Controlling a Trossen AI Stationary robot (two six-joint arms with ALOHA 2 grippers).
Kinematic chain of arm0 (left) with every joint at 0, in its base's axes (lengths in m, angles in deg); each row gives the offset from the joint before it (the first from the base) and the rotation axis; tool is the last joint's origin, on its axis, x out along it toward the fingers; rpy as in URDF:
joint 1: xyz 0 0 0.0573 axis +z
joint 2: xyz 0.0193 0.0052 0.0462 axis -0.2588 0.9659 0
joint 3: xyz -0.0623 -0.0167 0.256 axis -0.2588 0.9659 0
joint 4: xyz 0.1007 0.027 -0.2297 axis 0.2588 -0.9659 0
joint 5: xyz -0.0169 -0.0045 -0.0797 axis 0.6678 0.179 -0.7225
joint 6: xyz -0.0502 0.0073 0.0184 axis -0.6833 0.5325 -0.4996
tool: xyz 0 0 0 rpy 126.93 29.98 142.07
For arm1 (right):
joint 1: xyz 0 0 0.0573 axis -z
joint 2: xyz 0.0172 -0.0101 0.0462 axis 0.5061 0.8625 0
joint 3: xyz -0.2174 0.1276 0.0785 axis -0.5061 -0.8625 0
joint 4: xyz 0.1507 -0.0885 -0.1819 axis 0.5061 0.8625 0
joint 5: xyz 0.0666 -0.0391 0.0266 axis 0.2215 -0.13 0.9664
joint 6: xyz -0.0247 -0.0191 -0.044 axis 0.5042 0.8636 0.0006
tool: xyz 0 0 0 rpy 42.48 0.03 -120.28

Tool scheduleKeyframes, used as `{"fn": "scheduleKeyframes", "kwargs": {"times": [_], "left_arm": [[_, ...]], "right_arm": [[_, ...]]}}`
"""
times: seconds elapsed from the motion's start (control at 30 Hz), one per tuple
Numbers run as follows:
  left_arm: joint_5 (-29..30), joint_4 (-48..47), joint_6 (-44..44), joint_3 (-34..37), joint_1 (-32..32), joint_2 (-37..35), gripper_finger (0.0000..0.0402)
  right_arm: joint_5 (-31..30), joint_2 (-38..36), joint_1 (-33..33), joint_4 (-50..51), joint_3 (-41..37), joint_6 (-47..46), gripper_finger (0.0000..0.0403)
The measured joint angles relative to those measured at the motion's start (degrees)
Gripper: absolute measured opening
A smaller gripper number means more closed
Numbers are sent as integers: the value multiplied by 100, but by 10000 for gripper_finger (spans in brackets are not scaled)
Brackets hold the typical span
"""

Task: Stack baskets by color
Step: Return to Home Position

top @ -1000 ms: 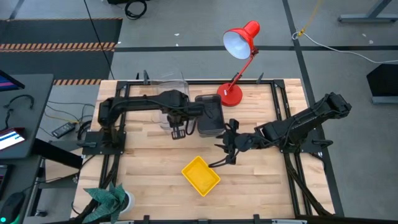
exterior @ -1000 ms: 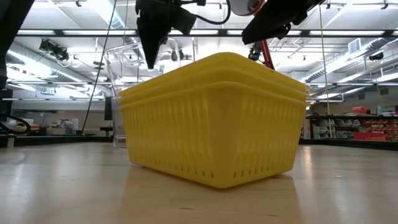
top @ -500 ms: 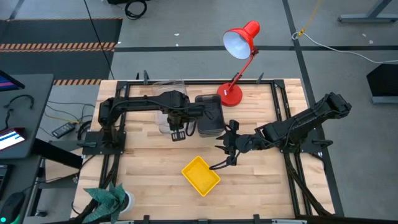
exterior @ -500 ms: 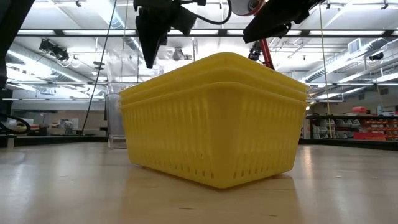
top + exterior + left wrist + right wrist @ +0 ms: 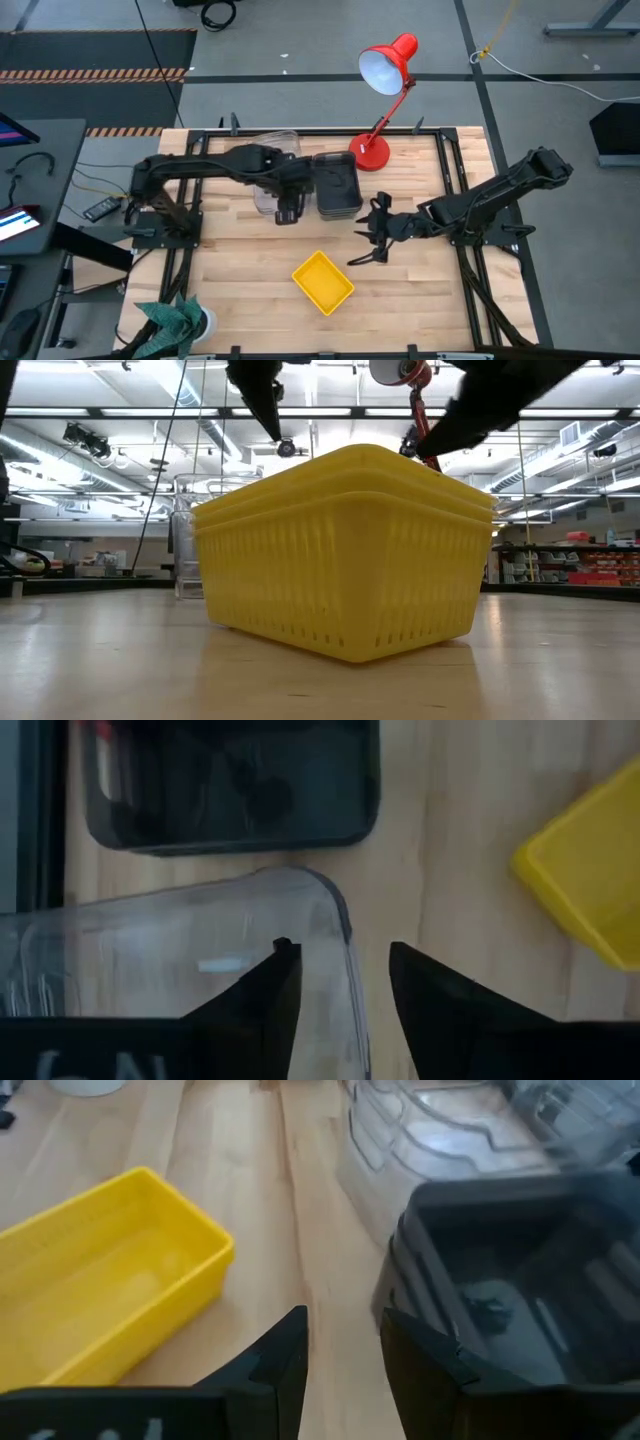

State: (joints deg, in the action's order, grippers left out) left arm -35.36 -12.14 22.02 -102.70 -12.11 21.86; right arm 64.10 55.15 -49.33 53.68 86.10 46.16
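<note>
Clear baskets (image 5: 268, 150) stand nested at the far left of the table, with dark grey baskets (image 5: 337, 185) stacked beside them on the right. A yellow stack (image 5: 322, 282) stands near the front, two rims showing in the low view (image 5: 345, 550). My left gripper (image 5: 342, 955) hovers open over the clear stack's near right corner (image 5: 335, 905). Its fingers stand on either side of the side wall, apart from it. My right gripper (image 5: 358, 255) is open and holds nothing, between the grey stack (image 5: 520, 1280) and the yellow stack (image 5: 100, 1300).
A red desk lamp (image 5: 385, 70) stands with its base at the far edge, right of the grey baskets. A green plant (image 5: 175, 320) sits at the near left corner. Bare wood lies left and right of the yellow stack.
My left gripper has opened and let go of the top clear basket, which was tilted and lifted and now sits level in the clear stack. The gripper has then risen and tipped less steep. My right gripper has drawn back a little toward the table's right edge.
</note>
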Motion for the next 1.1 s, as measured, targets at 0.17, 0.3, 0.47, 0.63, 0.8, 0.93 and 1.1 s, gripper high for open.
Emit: {"fn": "scheduleKeyframes", "kwargs": {"times": [0.17,0.3,0.47,0.63,0.8,0.93,1.1], "left_arm": [[15,1136,30,1105,11,-875,141],[-25,2019,22,1993,4,-1436,129],[-368,2531,-30,2560,57,-1966,118],[-562,3078,-70,3148,-31,-2624,116],[-602,3932,-117,4135,-195,-3485,116],[-946,4706,-208,4951,-206,-4107,116],[-1096,5718,-343,5821,-187,-4991,116]], "right_arm": [[1,-606,-15,-73,-538,-267,123],[9,-1055,-19,-511,-1001,-249,119],[37,-1615,-17,-732,-1296,-184,119],[100,-2100,-45,-1232,-1638,-124,119],[346,-2384,-61,-2385,-2189,95,119],[859,-2585,-61,-3008,-2542,304,119],[1375,-3065,2,-3578,-2839,529,119]]}}
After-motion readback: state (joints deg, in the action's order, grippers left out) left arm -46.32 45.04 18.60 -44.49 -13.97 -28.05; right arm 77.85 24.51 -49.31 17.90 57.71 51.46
